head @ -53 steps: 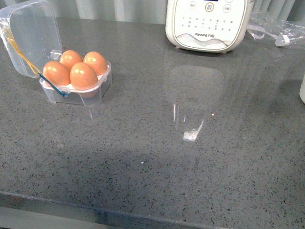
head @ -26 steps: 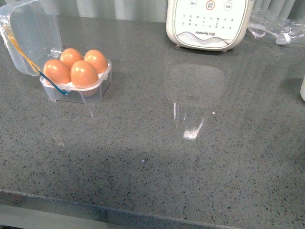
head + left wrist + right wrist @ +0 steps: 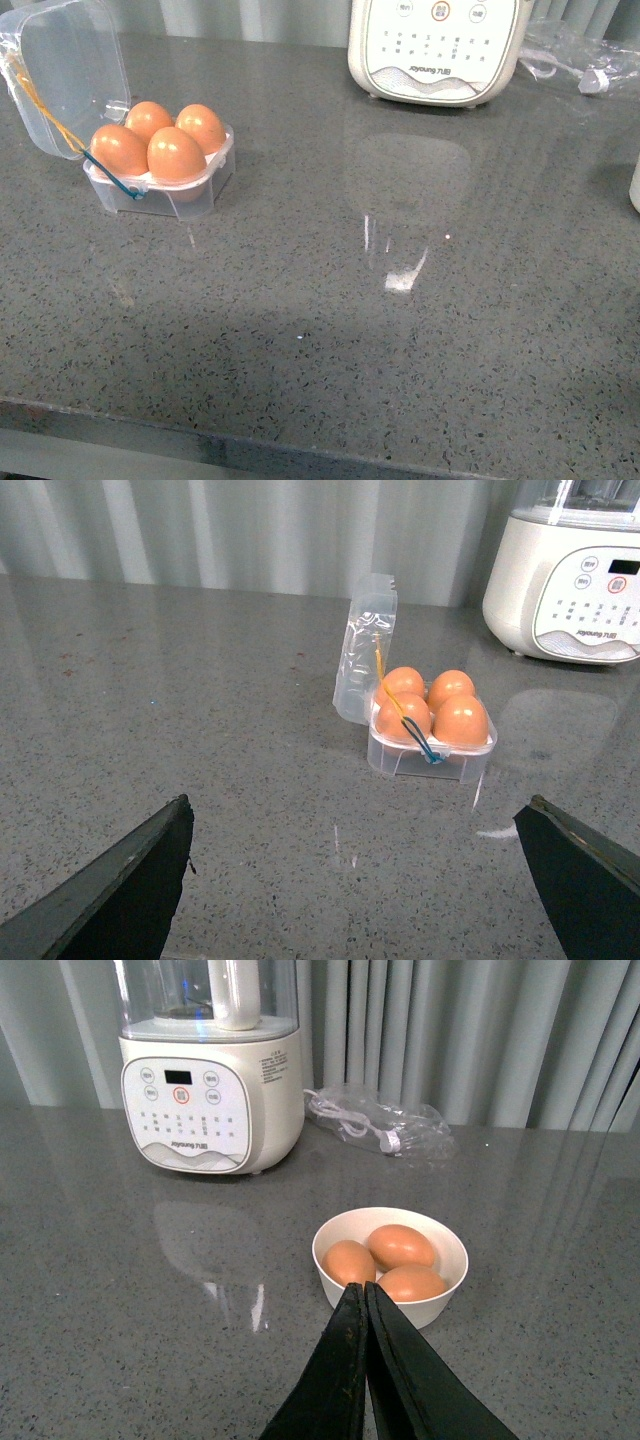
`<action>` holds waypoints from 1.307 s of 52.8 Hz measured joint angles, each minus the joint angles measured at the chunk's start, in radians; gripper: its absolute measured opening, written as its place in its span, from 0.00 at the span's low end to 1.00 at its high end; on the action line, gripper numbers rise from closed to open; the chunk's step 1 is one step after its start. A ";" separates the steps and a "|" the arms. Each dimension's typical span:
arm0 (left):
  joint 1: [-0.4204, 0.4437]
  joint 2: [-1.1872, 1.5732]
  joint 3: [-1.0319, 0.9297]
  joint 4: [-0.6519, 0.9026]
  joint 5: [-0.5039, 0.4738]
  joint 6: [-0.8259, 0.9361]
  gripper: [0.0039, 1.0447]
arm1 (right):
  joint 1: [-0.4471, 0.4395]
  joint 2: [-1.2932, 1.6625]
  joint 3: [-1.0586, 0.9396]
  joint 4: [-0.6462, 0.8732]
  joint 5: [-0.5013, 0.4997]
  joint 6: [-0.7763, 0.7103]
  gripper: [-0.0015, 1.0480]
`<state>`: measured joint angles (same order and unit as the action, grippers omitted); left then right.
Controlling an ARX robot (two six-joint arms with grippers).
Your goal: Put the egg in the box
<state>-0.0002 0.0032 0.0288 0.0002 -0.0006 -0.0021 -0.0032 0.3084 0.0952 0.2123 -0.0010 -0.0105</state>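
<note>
Seven eggs (image 3: pixel 175 155) in all. Four sit in the one clear box (image 3: pixel 160 198), to the left of the one white appliance (image 3: pixel 435 50). Three lie in the one white bowl (image 3: pixel 440 1305) near that appliance. One plastic bag (image 3: pixel 385 1120) lies beside the appliance.

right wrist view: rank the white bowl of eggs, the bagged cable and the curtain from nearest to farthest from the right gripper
1. white bowl, just beyond the tips of the shut right gripper
2. bagged cable, farther back, past the bowl
3. curtain, at the very back, behind everything else
</note>
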 joint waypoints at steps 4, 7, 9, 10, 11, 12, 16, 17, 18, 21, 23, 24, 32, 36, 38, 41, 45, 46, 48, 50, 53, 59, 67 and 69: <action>0.000 0.000 0.000 0.000 0.000 0.000 0.94 | 0.000 -0.019 -0.013 -0.008 0.000 0.000 0.03; 0.000 0.000 0.000 0.000 0.000 0.000 0.94 | 0.000 -0.034 -0.021 -0.015 0.000 0.000 0.03; 0.000 0.000 0.000 0.000 0.000 0.000 0.94 | 0.000 -0.047 -0.027 -0.020 0.000 0.000 0.03; 0.000 0.000 0.000 0.000 0.000 0.000 0.94 | 0.000 -0.053 -0.030 -0.023 0.000 0.000 0.03; 0.000 0.000 0.000 0.000 0.000 0.000 0.94 | 0.000 -0.058 -0.032 -0.025 0.000 0.000 0.03; 0.000 0.000 0.000 0.000 0.000 0.000 0.94 | 0.000 -0.066 -0.036 -0.029 0.000 0.000 0.03; 0.000 0.000 0.000 0.000 0.000 0.000 0.94 | 0.000 -0.087 -0.045 -0.041 0.000 0.000 0.03; 0.000 0.000 0.000 0.000 0.000 0.000 0.94 | 0.000 -0.092 -0.046 -0.044 0.000 0.000 0.03; 0.000 0.000 0.000 0.000 0.000 0.000 0.94 | 0.000 -0.098 -0.049 -0.048 0.000 0.000 0.03; 0.000 0.000 0.000 0.000 0.000 0.000 0.94 | 0.000 -0.113 -0.056 -0.058 0.000 0.000 0.03; 0.000 0.000 0.000 0.000 0.000 0.000 0.94 | 0.000 -0.120 -0.058 -0.062 0.000 0.000 0.03; 0.000 0.000 0.000 0.000 0.000 0.000 0.94 | 0.000 -0.132 -0.062 -0.068 0.000 0.000 0.03; 0.000 0.000 0.000 0.000 -0.001 0.000 0.94 | 0.000 -0.292 -0.088 -0.211 0.000 0.000 0.03; 0.000 0.000 0.000 0.000 0.000 0.000 0.94 | 0.000 -0.304 -0.089 -0.211 0.000 0.000 0.03; 0.000 0.000 0.000 0.000 0.000 0.000 0.94 | 0.000 -0.304 -0.089 -0.212 0.000 0.000 0.03; 0.000 0.000 0.000 0.000 0.000 0.000 0.94 | 0.000 -0.304 -0.089 -0.212 0.000 0.000 0.03; 0.000 0.000 0.000 0.000 0.000 0.000 0.94 | 0.000 -0.304 -0.089 -0.212 0.000 0.000 0.03; 0.000 0.000 0.000 0.000 0.000 0.000 0.94 | 0.000 -0.304 -0.089 -0.212 0.000 0.000 0.03; 0.000 0.000 0.000 0.000 0.000 0.000 0.94 | 0.000 -0.304 -0.089 -0.212 0.000 0.000 0.03; 0.000 0.000 0.000 0.000 0.000 0.000 0.94 | 0.000 -0.304 -0.089 -0.212 0.000 0.000 0.03; 0.000 0.000 0.000 0.000 0.000 0.000 0.94 | 0.000 -0.304 -0.089 -0.212 0.000 0.000 0.03; 0.000 0.000 0.000 0.000 0.000 0.000 0.94 | 0.000 -0.304 -0.089 -0.212 0.000 0.000 0.03; 0.000 0.000 0.000 0.000 0.000 0.000 0.94 | 0.000 -0.304 -0.089 -0.212 0.000 0.000 0.03; 0.000 0.000 0.000 0.000 0.000 0.000 0.94 | 0.000 -0.304 -0.089 -0.212 0.000 0.000 0.03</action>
<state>-0.0002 0.0029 0.0288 0.0002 -0.0010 -0.0021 -0.0029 0.0044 0.0063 0.0006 -0.0010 -0.0109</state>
